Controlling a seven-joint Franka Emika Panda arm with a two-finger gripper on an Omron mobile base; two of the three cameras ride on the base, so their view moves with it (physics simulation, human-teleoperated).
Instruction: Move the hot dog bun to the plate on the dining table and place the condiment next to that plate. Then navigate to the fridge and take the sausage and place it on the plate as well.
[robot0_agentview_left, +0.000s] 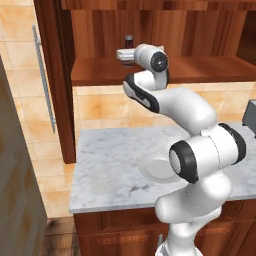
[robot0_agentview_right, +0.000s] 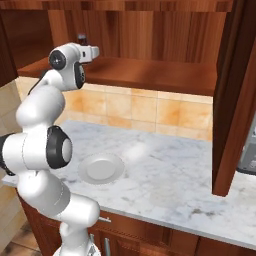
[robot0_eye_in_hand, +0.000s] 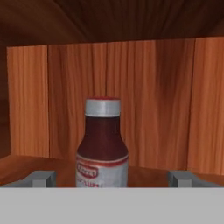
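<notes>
The condiment (robot0_eye_in_hand: 102, 144) stands on the shelf (robot0_agentview_left: 200, 70) before my fingers (robot0_eye_in_hand: 43, 178); a plate (robot0_agentview_right: 101, 168) lies on the desk (robot0_agentview_right: 170, 175) below.

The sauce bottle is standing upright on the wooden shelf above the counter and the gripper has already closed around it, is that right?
Not quite. The sauce bottle does stand upright on the wooden shelf above the counter, but the gripper is open. The hand view shows its two fingertips apart, one on either side of the bottle, not touching it.
</notes>
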